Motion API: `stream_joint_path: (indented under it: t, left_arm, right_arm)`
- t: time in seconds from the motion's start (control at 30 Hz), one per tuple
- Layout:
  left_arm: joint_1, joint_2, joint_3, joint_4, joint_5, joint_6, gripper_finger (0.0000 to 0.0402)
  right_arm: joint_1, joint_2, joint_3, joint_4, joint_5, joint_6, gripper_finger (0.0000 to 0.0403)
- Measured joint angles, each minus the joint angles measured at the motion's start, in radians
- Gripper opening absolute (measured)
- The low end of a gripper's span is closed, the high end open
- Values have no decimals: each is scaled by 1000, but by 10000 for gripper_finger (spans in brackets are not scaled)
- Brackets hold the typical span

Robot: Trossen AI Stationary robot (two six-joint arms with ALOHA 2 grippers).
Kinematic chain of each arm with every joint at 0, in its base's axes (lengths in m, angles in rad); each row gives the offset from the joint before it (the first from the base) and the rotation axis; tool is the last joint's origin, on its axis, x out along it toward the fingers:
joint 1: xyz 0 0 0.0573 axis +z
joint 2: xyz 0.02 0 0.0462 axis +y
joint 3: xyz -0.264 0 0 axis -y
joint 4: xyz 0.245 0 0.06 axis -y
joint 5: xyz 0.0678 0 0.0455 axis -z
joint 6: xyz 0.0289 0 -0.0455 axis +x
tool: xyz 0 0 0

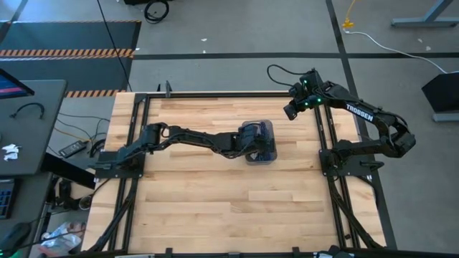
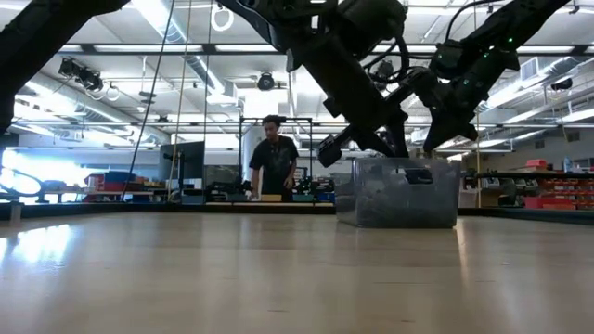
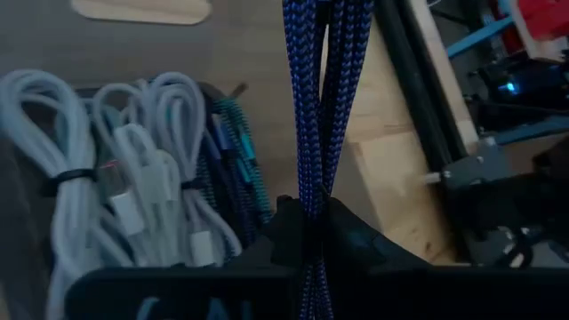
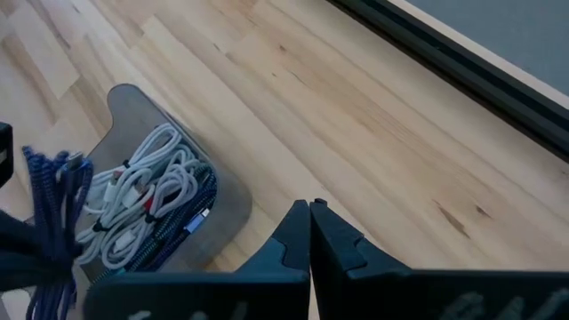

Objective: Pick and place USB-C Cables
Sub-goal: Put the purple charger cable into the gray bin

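The grey translucent tray [image 1: 259, 141] stands in the middle of the table, also in the low view [image 2: 399, 199]. Inside it lie several white coiled cable bundles [image 3: 133, 169] and a teal and dark blue one [image 3: 236, 160]; the right wrist view shows them too [image 4: 142, 200]. My left gripper [image 3: 307, 218] hovers over the tray [image 1: 252, 145], shut on a dark blue-purple braided cable bundle [image 3: 322, 107]. My right gripper [image 4: 309, 209] is shut and empty, raised over the table's far right part [image 1: 290, 111]. My left gripper pinches the dark blue-purple bundle between its two fingers around its middle [image 3: 308, 200]. The fingers [image 3: 351, 240] come from above, slanting down, and lie across the bundle. The bundle [image 4: 49, 209] sticks out on both sides of the fingers over the tray; whether its lower end touches the cables there does not show.
Black frame rails run along the table's left [image 1: 133, 143] and right [image 1: 324, 143] sides. Bare wooden tabletop [image 1: 215, 208] spreads around the tray, widest on the near side. A person [image 2: 274, 162] stands at a bench in the room beyond the far edge.
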Motion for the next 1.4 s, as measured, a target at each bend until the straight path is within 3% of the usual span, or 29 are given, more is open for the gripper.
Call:
stream_joint_path:
  t: [0.27, 0.57, 1.13, 1.4]
  left_arm:
    - [7, 0, 0, 53, 6, -6, 26]
    - [24, 15, 1, 54, 110, -13, 26]
    - [41, 55, 1, 83, 134, -36, 27]
    - [39, 55, 0, 103, 135, 15, 97]
  right_arm:
    - [0, 0, 0, 7, 0, 0, 0]
    - [0, 0, 0, 39, 0, 3, 0]
    - [-1, 0, 0, 39, 0, 4, 0]
    - [-1, 0, 0, 40, 0, 4, 0]
